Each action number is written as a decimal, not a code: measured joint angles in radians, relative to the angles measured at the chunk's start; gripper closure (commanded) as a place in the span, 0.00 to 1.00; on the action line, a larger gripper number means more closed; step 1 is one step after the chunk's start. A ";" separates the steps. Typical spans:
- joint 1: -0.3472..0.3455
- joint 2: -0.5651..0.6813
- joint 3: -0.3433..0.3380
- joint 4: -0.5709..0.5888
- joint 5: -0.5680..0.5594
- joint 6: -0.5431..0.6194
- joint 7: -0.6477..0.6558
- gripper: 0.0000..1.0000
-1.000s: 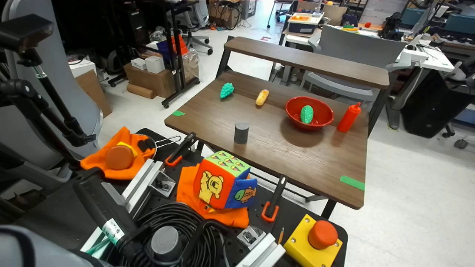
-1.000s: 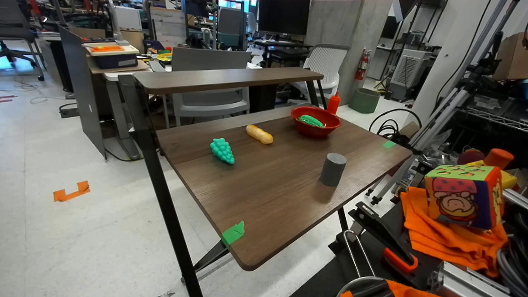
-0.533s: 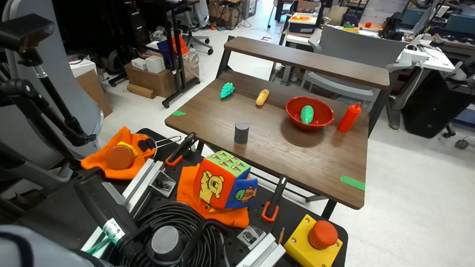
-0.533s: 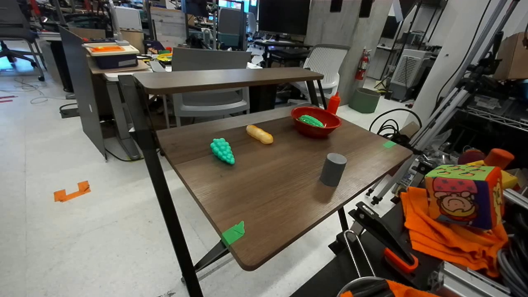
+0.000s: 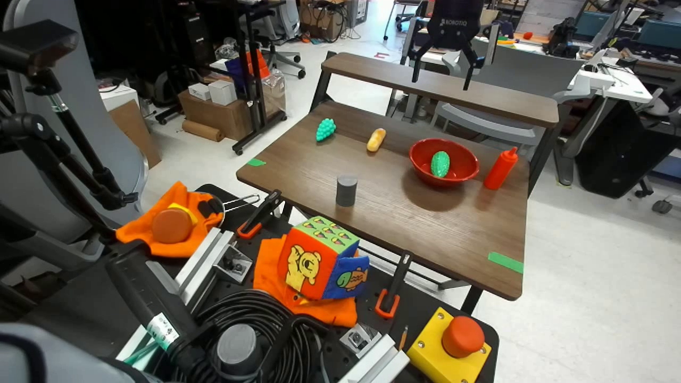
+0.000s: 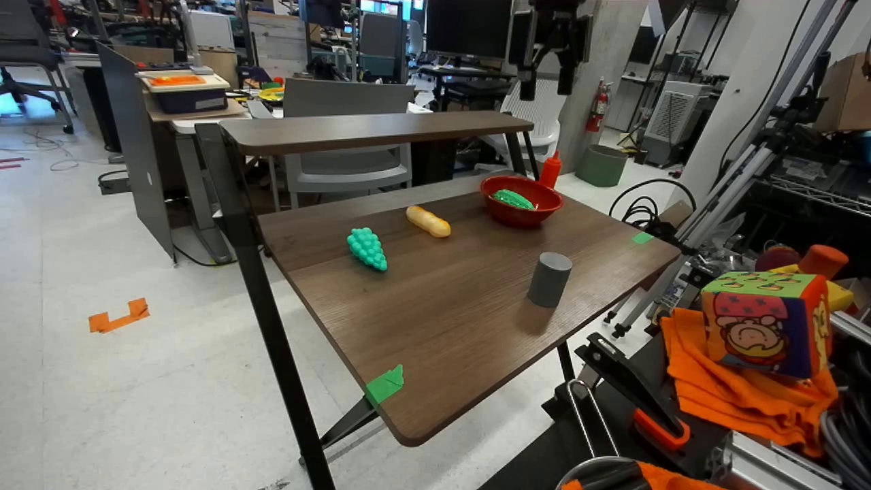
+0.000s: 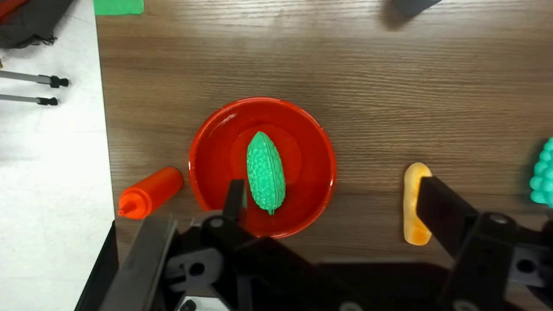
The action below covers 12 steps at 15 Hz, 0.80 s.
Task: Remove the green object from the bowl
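The green object (image 5: 440, 164) is a bumpy, elongated lump lying inside the red bowl (image 5: 464, 155) on the brown table. In an exterior view the green object (image 6: 513, 199) shows above the rim of the bowl (image 6: 518, 216). My gripper (image 5: 441, 83) hangs in the air above the table, well above the bowl; it also shows in an exterior view (image 6: 546, 92). In the wrist view its fingers (image 7: 332, 196) are wide apart with nothing between them. There the left finger overlaps the near part of the bowl (image 7: 312, 162), just left of the green object (image 7: 265, 170).
A red squeeze bottle (image 7: 157, 188) stands close beside the bowl. A yellow bread-like piece (image 7: 412, 207), a teal grape-like bunch (image 5: 325, 129) and a grey cylinder (image 5: 346, 191) are on the table. A raised shelf (image 5: 436, 88) runs along one long side.
My gripper has come down into both exterior views from the top edge, open. The bowl, the green object and the other items have not moved.
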 measured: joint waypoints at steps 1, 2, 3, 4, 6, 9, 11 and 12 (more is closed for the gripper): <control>-0.004 0.018 -0.001 0.000 0.000 0.028 0.000 0.00; -0.011 0.034 -0.002 0.000 0.002 0.055 0.000 0.00; -0.019 0.051 -0.002 -0.001 0.004 0.079 0.000 0.00; -0.029 0.067 -0.002 -0.001 0.006 0.101 0.000 0.00; -0.049 0.101 -0.002 0.000 0.011 0.146 -0.001 0.00; -0.077 0.162 -0.003 0.021 0.030 0.170 -0.001 0.00; -0.091 0.210 -0.004 0.052 0.040 0.170 -0.001 0.00; -0.095 0.236 -0.004 0.069 0.043 0.170 -0.001 0.00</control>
